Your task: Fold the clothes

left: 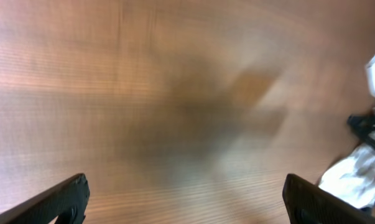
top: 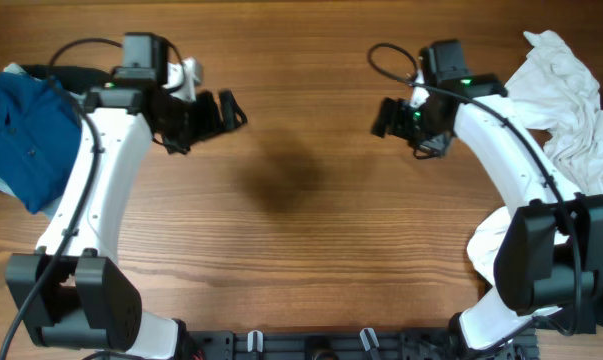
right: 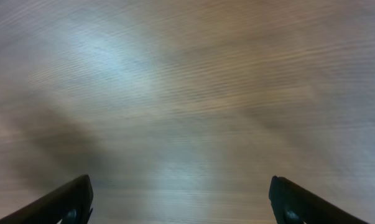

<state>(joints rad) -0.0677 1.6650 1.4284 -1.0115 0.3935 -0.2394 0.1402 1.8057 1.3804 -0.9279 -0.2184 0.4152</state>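
Brown wood-grain table (top: pixel 311 270) fills the view, a soft shadow (top: pixel 281 182) near centre.

The overhead camera is looking straight down on the wooden table (top: pixel 301 230). Each wrist camera is facing forward between its fingers (left: pixel 56 202), close over blurred tabletop; the left one is sharing the white garment (left: pixel 355 177) with the overhead view.

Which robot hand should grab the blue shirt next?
Left, probably. The left hand is open and nearer the blue shirt; the right hand is across the table, by the white garment.
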